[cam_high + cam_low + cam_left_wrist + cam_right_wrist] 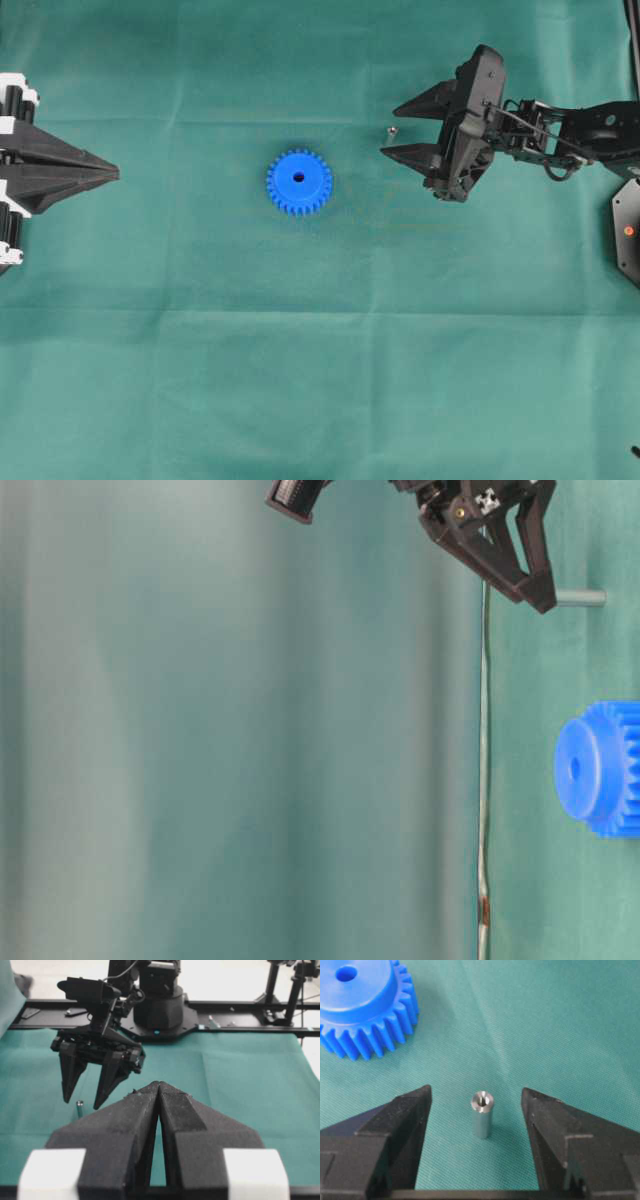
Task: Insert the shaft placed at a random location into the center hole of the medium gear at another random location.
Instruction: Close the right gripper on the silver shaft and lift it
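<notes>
**A:** Start at your right fingers [410, 1125]. They stand wide apart and hold nothing. In the right wrist view the shaft [482, 1114] sits in the gap between them, clear of both inner faces and roughly centred.

**B:** So which way does it lie from the tips?

**A:** Just ahead of them and below. In the overhead view the right gripper [393, 128] has its two tips flanking the pin, which shows only as a small dot on the green cloth of the worktop [320, 380]. You are looking at its end face.

**B:** Meaning it stands upright?

**A:** Yes. Its long axis runs straight up from the cloth, one end down and the recessed end face up. Your fingers would close across that axis, from the two sides.

**B:** And the medium gear [299, 181]?

**A:** Lying flat, hub up, well apart from the pin, toward the middle of the worktop. Its center hole [299, 177] opens upward, so I judge the pin already points the way it must go in.

**B:** What about my left side?

**A:** The left gripper [112, 174] rests at the far edge with its fingers pressed together, empty. Your right arm is much the nearer to the shaft; I would judge the grasp is its job, after sinking a little further.
</notes>
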`<state>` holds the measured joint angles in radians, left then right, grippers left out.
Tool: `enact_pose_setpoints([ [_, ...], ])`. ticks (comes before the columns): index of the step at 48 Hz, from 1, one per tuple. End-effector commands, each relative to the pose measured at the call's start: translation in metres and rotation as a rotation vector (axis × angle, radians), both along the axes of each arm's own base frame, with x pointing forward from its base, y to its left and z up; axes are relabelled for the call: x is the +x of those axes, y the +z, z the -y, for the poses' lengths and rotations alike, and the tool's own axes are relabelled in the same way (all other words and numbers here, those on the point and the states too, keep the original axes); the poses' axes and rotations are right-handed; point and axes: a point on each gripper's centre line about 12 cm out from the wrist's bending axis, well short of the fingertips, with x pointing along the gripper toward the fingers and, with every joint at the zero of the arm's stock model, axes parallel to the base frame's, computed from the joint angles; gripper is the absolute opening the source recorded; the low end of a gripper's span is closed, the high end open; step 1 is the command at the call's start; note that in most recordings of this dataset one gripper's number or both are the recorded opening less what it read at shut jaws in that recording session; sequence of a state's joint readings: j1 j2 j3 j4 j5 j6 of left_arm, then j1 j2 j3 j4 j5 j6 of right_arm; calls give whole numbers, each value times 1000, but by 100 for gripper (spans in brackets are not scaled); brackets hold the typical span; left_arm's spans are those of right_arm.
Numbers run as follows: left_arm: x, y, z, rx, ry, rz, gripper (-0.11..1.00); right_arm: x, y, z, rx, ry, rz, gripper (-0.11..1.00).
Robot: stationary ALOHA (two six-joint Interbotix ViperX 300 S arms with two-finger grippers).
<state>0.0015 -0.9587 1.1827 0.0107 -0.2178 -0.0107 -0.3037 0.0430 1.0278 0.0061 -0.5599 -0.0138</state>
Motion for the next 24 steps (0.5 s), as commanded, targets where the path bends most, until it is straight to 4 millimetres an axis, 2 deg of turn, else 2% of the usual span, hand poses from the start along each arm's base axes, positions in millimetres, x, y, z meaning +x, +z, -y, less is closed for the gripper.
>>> enact_pose_setpoints([
  [1, 3, 10, 0, 1, -1, 25, 0, 5, 8, 4, -7, -11, 40, 70],
  [6, 3, 10, 0, 1, -1, 23, 0, 5, 8, 3, -5, -13, 40, 68],
  [9, 3, 10, 0, 1, -2, 23, 0, 5, 8, 3, -5, -13, 40, 63],
  [13, 3, 9, 0, 1, -2, 20, 0, 4, 6, 3, -6, -8, 30, 47],
  [17, 3, 9, 0, 1, -2, 15, 0, 4, 6, 3, -6, -10, 29, 23],
  [19, 3, 9, 0, 1, -1, 17, 0, 4, 6, 3, -7, -8, 27, 15],
  [24, 3, 9, 0, 1, -1, 15, 0, 4, 6, 3, -8, -6, 28, 13],
])
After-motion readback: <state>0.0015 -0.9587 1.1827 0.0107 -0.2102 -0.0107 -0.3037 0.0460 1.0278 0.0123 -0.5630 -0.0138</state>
